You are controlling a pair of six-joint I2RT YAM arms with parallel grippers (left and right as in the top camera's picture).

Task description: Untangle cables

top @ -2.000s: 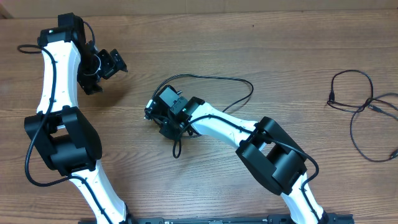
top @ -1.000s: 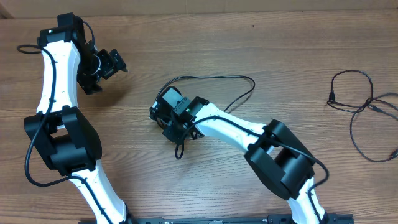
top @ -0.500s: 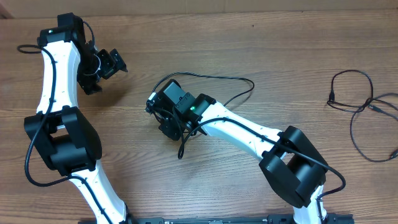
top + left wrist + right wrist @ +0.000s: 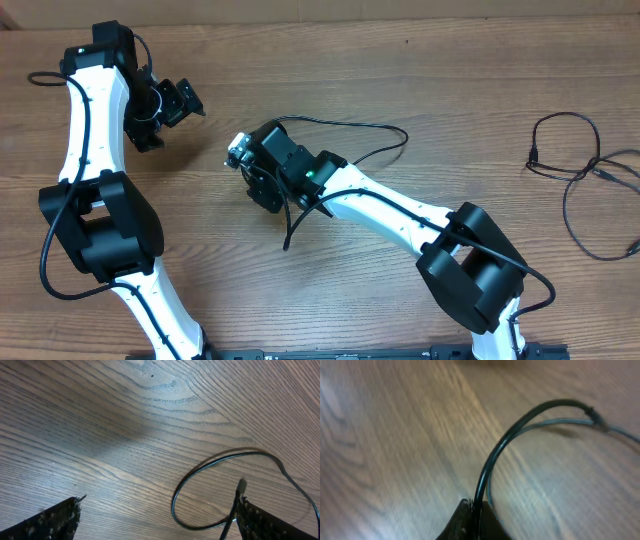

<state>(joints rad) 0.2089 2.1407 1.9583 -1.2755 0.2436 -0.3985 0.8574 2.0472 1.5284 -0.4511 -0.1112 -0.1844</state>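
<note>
One black cable [image 4: 385, 128] loops across the table's middle, and my right gripper [image 4: 258, 185] is shut on it at its left end. In the right wrist view the fingers [image 4: 476, 511] pinch that cable [image 4: 520, 425], which arcs up and right to a small connector [image 4: 592, 411], with a thinner strand beside it. A short black strand [image 4: 290, 232] trails below the right arm. More cables [image 4: 572, 170] lie in a loose tangle at the far right. My left gripper [image 4: 185, 100] hangs open at the upper left, holding nothing. In its view a cable loop [image 4: 200, 472] with a plug end [image 4: 242, 484] lies ahead of the open gripper [image 4: 159, 502].
The wooden table [image 4: 330, 60] ends at a back edge along the top of the overhead view. The left arm's own black wire [image 4: 45, 78] loops out at the far left. The right arm's elbow [image 4: 470, 265] stands over the lower right.
My right gripper has shifted a little up and to the left with the cable in it, dragging the trailing strand along. The left arm has not moved.
</note>
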